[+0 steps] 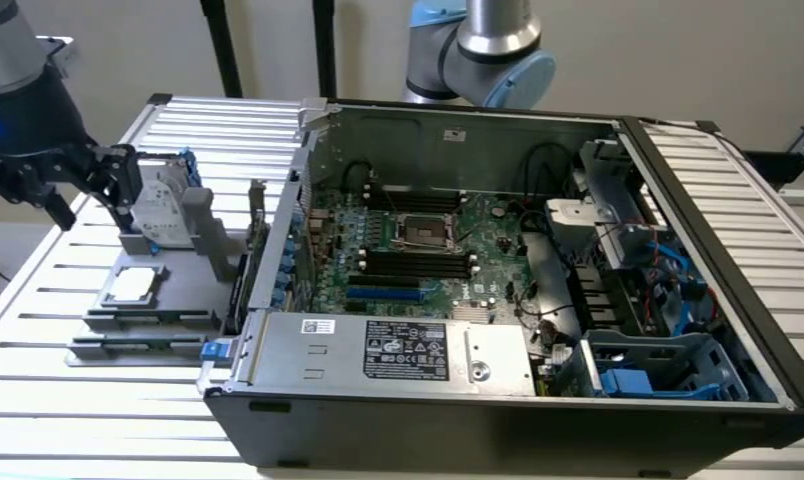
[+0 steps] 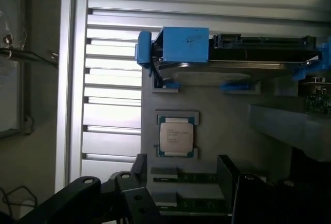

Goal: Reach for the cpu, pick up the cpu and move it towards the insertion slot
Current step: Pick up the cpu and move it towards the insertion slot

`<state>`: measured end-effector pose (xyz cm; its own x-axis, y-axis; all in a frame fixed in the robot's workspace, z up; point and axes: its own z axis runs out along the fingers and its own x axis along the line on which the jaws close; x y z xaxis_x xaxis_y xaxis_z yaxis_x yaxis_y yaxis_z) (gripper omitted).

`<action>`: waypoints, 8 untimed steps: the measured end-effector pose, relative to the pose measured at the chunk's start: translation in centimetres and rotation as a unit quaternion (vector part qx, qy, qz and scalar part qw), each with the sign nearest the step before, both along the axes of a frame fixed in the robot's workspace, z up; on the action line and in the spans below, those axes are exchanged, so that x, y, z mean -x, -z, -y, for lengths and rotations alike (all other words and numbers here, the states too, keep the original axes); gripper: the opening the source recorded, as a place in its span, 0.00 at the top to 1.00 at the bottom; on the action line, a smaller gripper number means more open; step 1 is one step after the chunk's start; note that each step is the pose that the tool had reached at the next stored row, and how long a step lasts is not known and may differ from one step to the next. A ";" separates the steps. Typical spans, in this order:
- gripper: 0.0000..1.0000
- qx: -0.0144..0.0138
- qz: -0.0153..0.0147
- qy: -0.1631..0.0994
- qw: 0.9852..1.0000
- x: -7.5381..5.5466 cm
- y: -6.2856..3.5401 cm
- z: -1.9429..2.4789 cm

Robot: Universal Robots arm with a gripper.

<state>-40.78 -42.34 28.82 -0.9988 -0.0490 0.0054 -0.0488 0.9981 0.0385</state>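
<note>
A table (image 1: 55, 300) of ribbed aluminium slats carries the whole setup, with a pale wall behind it. Nearest in the exterior view is a large black open computer case (image 1: 509, 425). A silver boxy power supply (image 1: 389, 350) with a dark label lies along the case's front edge. Behind it sits the green motherboard (image 1: 489, 235). There the insertion slot (image 1: 425, 232), a square socket with a shiny metal frame and dark centre, lies between rows of long black memory slots (image 1: 416, 265).

On the exterior view's left, outside the case, a flat grey plastic fixture (image 1: 175, 305) rests on the slats. The small flat square cpu (image 1: 133, 285) with a silver metal top lies in a shallow recess of it. Just behind stands an upright silver hard drive (image 1: 166, 205) with blue rails.

The black two-fingered gripper (image 1: 93, 215) hangs above the fixture, nearer than the hard drive. Its fingers are spread apart and grasp nothing, clear of the cpu. At the back rises the grey and blue jointed robot arm (image 1: 489, 50).
</note>
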 end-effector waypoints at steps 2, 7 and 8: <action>0.35 0.000 0.000 0.000 1.000 0.0 0.37 0.00; 0.35 0.000 0.000 0.000 1.000 0.0 1.28 0.01; 0.35 0.000 0.000 0.000 1.000 0.0 1.47 0.01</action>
<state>-40.77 -42.35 27.35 -0.9988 -0.0490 0.0054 -0.0488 0.9981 0.0385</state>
